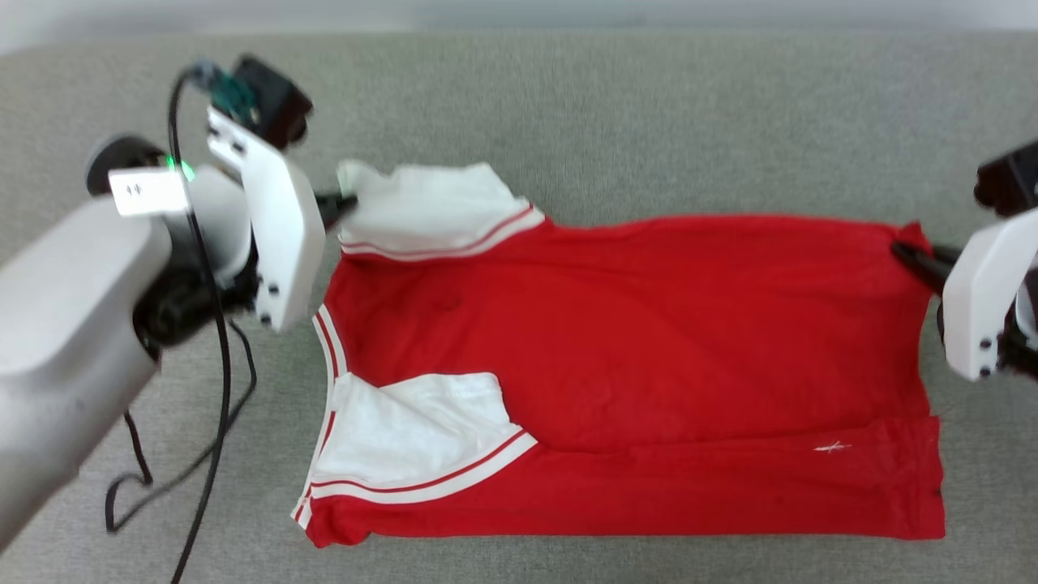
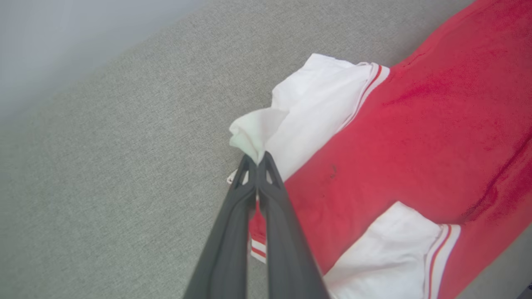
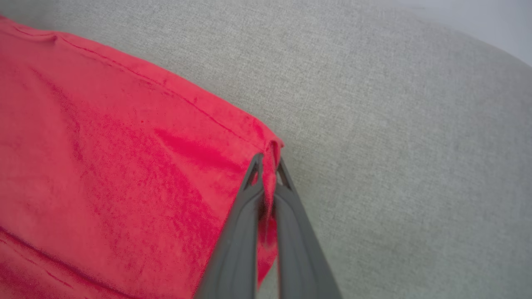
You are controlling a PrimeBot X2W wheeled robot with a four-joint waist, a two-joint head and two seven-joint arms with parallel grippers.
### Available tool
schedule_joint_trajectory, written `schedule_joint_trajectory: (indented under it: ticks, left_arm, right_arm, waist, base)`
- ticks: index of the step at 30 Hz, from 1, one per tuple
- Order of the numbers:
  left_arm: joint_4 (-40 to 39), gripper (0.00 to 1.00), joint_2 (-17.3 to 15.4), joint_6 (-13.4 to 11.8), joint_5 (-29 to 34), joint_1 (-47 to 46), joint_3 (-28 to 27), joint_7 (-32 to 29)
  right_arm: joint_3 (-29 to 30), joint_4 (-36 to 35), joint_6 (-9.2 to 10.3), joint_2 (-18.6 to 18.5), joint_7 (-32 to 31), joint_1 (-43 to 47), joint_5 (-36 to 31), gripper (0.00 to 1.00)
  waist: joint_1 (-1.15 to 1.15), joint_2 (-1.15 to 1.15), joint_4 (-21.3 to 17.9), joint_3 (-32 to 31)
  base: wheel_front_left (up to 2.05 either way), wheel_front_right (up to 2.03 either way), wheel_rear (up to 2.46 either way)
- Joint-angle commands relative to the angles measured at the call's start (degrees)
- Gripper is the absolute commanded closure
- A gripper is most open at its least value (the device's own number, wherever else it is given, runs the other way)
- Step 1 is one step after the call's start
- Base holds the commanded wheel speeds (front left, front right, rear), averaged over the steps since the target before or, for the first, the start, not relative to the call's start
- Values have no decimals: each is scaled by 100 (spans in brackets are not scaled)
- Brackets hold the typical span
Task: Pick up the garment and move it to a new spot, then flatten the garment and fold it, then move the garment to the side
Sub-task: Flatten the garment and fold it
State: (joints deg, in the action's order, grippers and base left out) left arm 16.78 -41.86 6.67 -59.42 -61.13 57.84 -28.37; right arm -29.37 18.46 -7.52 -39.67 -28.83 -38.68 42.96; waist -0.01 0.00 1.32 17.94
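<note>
The grey cloth surface stretched beneath everything. On it lay the garment — red and spread nearly flat across the middle, with its striped neck trim toward my left and its hem toward my right. The near sleeve was white with red-and-white trim and was folded in over the red body. The far sleeve jutted from the far edge beside my left arm.

My left gripper was clenched on the tip of that far sleeve, with white cloth bunched just past its closed fingers. My right gripper was clamped on the far hem corner — a pinch of red cloth was caught between its fingers. A black cable trailed over the surface below my left arm.
</note>
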Motion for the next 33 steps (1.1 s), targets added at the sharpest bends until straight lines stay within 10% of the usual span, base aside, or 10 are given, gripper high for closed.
schedule_joint_trajectory:
  ticks: [1, 19, 32, 33]
  left_arm:
    - [-111, 100, -62, -58, -43, 202, 37, 49]
    - [-1481, 100, -938, -771, -288, 2206, 509, 460]
    - [-1053, 100, -671, -931, -489, 2946, 704, 870]
    - [-1006, 43, -657, -951, -474, 2948, 672, 949]
  right_arm:
    - [-3, -57, 7, -66, 71, 195, 49, 100]
    - [333, -710, 7, -232, 409, 2157, 279, 100]
    - [190, -299, 7, 44, 256, 2710, 211, 100]
    - [203, -257, 8, 78, 315, 2697, 205, 62]
  waist:
    - [1, 0, 14, -246]
    - [1, 0, -9, -939]
    - [1, 0, -32, -813]
    - [1, 0, -29, -814]
  base:
    - [0, 0, 0]
    - [0, 0, 0]
    - [0, 0, 0]
    - [0, 0, 0]
